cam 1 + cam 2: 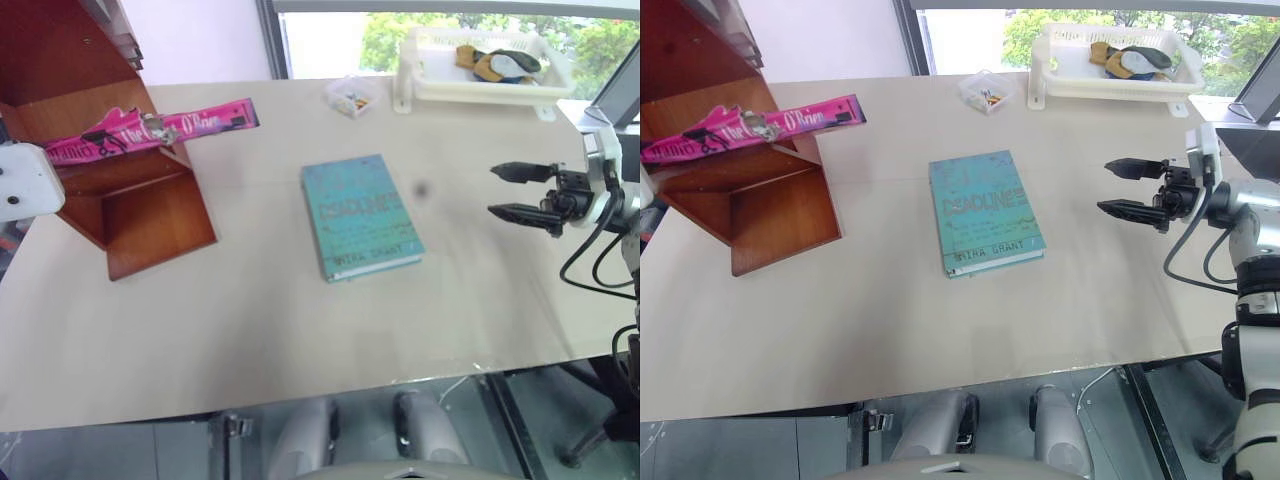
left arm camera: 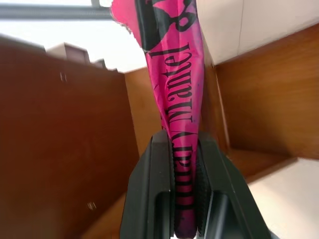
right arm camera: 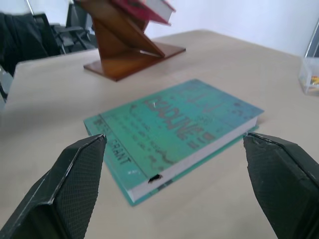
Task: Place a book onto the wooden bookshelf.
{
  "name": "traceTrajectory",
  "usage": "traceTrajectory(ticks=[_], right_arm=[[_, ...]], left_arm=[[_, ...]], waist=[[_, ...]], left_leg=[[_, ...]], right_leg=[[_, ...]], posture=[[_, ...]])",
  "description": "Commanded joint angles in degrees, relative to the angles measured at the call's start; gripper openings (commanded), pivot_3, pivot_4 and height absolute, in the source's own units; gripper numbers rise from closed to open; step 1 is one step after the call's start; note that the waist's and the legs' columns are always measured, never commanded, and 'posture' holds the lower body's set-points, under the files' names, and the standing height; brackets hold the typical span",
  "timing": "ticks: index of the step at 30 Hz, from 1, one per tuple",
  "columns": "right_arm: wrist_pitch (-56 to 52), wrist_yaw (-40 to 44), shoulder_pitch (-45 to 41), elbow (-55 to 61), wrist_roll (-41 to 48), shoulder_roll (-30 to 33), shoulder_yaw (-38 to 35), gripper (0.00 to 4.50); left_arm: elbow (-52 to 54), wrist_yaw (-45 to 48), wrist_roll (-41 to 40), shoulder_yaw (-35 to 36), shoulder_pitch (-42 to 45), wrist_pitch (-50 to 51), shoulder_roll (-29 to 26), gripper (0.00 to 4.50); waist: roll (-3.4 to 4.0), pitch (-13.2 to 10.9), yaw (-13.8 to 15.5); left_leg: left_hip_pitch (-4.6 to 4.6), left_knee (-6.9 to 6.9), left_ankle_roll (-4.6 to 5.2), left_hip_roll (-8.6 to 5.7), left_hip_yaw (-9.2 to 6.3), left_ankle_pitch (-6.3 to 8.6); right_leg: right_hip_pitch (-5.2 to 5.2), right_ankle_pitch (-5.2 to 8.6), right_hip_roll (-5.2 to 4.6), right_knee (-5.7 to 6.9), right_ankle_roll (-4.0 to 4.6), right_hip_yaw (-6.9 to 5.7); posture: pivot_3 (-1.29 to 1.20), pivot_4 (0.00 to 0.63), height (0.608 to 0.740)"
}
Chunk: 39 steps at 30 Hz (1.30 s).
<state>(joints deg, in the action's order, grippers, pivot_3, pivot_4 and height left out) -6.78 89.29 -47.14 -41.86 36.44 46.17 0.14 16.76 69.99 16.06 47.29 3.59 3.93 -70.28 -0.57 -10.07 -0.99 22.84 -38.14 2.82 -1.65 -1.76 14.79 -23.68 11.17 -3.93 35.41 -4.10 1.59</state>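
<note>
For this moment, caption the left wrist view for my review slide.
Left gripper shut on the pink book, held at the bookshelf.

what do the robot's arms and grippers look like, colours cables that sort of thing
The right gripper has two black tapered fingers with finely textured pads, on a black mount behind a silver-grey wrist, with black cables looping down from it. The left gripper has matching black fingers with ribbed inner pads. The left wrist housing is white with small dark screw holes.
</note>
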Motion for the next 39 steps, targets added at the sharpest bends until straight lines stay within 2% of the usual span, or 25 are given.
traceTrajectory(ticks=[1, 9, 14, 27, 28, 29, 31, 33, 35, 39], right_arm=[[-1.9, 3.2, -1.2, 3.1, 4.5, 2.1, -1.1, 4.50], [-6.9, 3.2, -2.4, 5.5, 11.6, 2.1, -3.9, 4.50], [-8.1, 3.2, -2.8, 5.7, 12.7, 2.6, -3.8, 4.50], [-7.2, 3.2, -3.0, 4.4, 12.3, 2.9, -3.2, 4.50], [-7.2, 3.2, -2.9, 4.5, 12.4, 2.9, -3.3, 4.50], [-7.2, 3.2, -2.8, 4.5, 12.4, 3.0, -3.3, 4.50], [-7.1, 3.2, -2.6, 4.4, 12.4, 3.1, -3.3, 4.50], [-7.0, 3.2, -2.5, 4.3, 12.4, 3.1, -3.3, 4.50], [-6.9, 3.2, -2.6, 3.9, 12.3, 3.1, -3.3, 4.50], [-6.7, 3.2, -2.7, 3.5, 12.1, 3.0, -3.1, 4.50]], left_arm=[[-2.5, 0.7, 0.7, 4.2, -2.1, -1.3, -1.5, 0.04], [-6.3, 1.1, 1.6, 8.2, -8.0, -1.6, -1.0, 0.04], [-6.4, 0.4, 1.5, 9.4, -10.1, -1.1, -1.2, 0.04], [-11.2, -3.6, 0.7, 8.8, -9.6, -4.8, -4.0, 0.04], [-11.4, -3.3, 0.7, 8.9, -9.8, -4.6, -4.1, 0.82], [-11.4, -3.1, 0.7, 9.0, -9.9, -4.2, -4.1, 1.39], [-11.6, -3.2, 1.2, 9.4, -9.9, -3.9, -4.1, 2.22], [-12.1, -2.9, 2.0, 10.1, -10.4, -4.1, -4.4, 2.80], [-12.9, -1.4, 3.2, 11.9, -11.4, -4.7, -4.7, 3.76], [-13.5, 0.9, 4.0, 14.6, -11.6, -4.6, -5.6, 3.76]], waist=[[0.01, 0.0, 0.0], [0.03, 0.0, -0.6], [0.04, 0.0, -1.6], [0.05, 0.0, -1.6], [0.05, 0.0, -1.6], [0.05, 0.0, -1.6], [0.04, 0.0, -1.4], [0.04, 0.0, -1.4], [0.03, 0.0, -1.3], [0.04, 0.0, -1.4]], left_leg=[[-0.01, 0.04, 0.00, 0.00, 0.00, 0.00], [-0.05, 0.27, -0.01, 0.06, 0.08, 0.01], [-0.11, 0.64, -0.04, 0.08, 0.31, 0.00], [-0.08, 0.92, -0.05, 0.22, 0.73, 0.00], [-0.07, 0.93, -0.05, 0.22, 0.74, 0.00], [-0.06, 0.93, -0.05, 0.23, 0.74, 0.00], [0.03, 0.95, -0.05, 0.22, 0.77, 0.00], [0.05, 0.95, -0.05, 0.20, 0.78, 0.01], [0.07, 0.95, -0.05, 0.19, 0.78, 0.01], [0.07, 0.96, -0.05, 0.19, 0.77, 0.01]], right_leg=[[-0.01, 0.00, -0.01, -0.01, 0.00, 0.00], [-0.10, 0.00, -0.26, -0.08, 0.04, 0.14], [-0.34, 0.00, -0.31, -0.09, 0.06, 0.42], [-0.73, 0.03, -0.27, 0.00, 0.14, 0.86], [-0.75, 0.03, -0.27, 0.01, 0.14, 0.88], [-0.76, 0.03, -0.27, 0.01, 0.14, 0.88], [-0.81, 0.03, -0.28, -0.02, 0.14, 0.89], [-0.81, 0.03, -0.31, -0.06, 0.14, 0.88], [-0.80, 0.03, -0.32, -0.07, 0.14, 0.88], [-0.81, 0.03, -0.32, -0.07, 0.14, 0.85]], posture=[[0.00, 0.150, 0.740], [0.00, 0.150, 0.740], [0.00, 0.150, 0.740], [0.00, 0.150, 0.740], [0.00, 0.150, 0.740], [0.00, 0.150, 0.740], [0.00, 0.150, 0.740], [0.00, 0.150, 0.740], [0.00, 0.150, 0.740], [0.00, 0.150, 0.740]])
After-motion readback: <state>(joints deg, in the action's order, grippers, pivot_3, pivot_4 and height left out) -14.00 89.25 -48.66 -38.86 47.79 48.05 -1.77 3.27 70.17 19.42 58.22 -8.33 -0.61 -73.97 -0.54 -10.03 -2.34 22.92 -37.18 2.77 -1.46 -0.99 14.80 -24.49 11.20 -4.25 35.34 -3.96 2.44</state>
